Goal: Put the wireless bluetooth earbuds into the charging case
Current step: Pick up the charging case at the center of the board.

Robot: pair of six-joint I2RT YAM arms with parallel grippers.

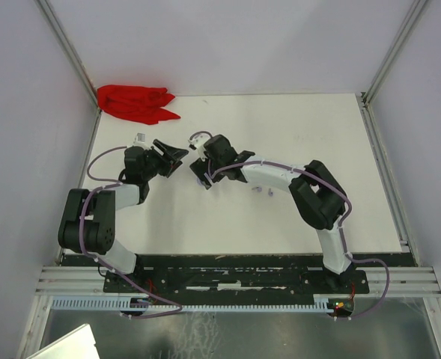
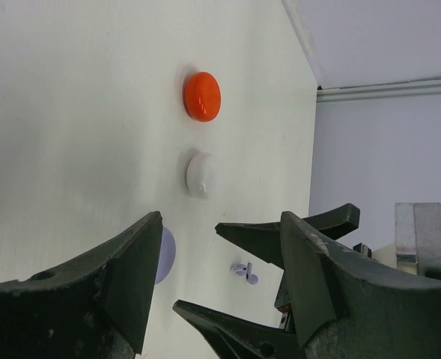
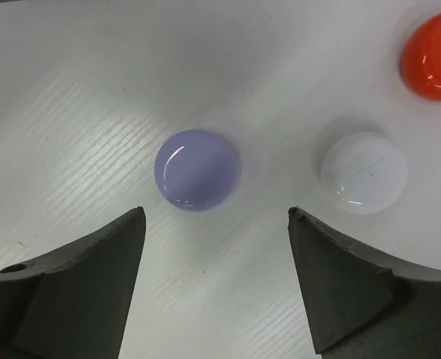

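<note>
Both arms rise from the near edge of the white table (image 1: 317,149) and lean in toward each other, meeting left of the middle, about halfway between the near and far edges. The left gripper (image 1: 177,155) has its jaws spread wide and grips nothing. In its wrist view the left gripper (image 2: 220,221) shows the edge of the purple case between its dark fingers (image 2: 126,277). The right gripper (image 1: 199,168) faces it closely, jaws even wider and carrying nothing. In its own view the right gripper (image 3: 216,213) hangs above the table, with the round purple case (image 3: 198,170) lying closed just ahead of the gap, untouched. Beside that lies the round white case (image 3: 363,172), and beyond it the round red case (image 3: 432,56), the three forming a loose row. From the left wrist the purple case (image 2: 166,254) is half hidden behind a finger, with the white case (image 2: 199,175) and red case (image 2: 202,96) farther off. A tiny purple earbud pair (image 2: 244,271) lies on the table near the purple case, just beside the right gripper's fingers. A crumpled red cloth (image 1: 134,103) sits in the far left corner.
</note>
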